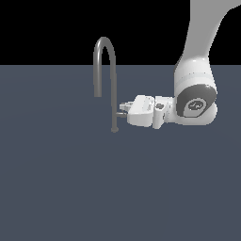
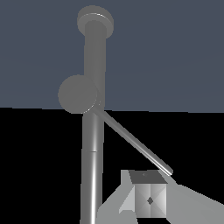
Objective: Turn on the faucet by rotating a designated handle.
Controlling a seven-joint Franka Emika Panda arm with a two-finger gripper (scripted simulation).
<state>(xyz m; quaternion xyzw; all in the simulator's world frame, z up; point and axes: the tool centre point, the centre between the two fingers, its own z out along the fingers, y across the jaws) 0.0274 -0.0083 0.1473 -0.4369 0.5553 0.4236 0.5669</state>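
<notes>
The faucet (image 1: 113,94) is a slim grey stem with a high gooseneck spout, standing on the dark floor. The handle (image 1: 120,113) is a small grey lever low on the stem, on the exterior view's right. In the wrist view the stem (image 2: 92,148) runs lengthwise, and the handle (image 2: 135,142) shows as a round stub with a slender pin slanting toward my fingertips. My gripper (image 1: 125,106) lies level and points at the stem from the exterior view's right. In the wrist view my gripper (image 2: 149,197) has its fingertips together, holding nothing, with the pin's tip right beside them.
The white arm (image 1: 195,101) reaches in from the exterior view's upper right. The flat dark grey floor (image 1: 56,179) stretches all around the faucet's base.
</notes>
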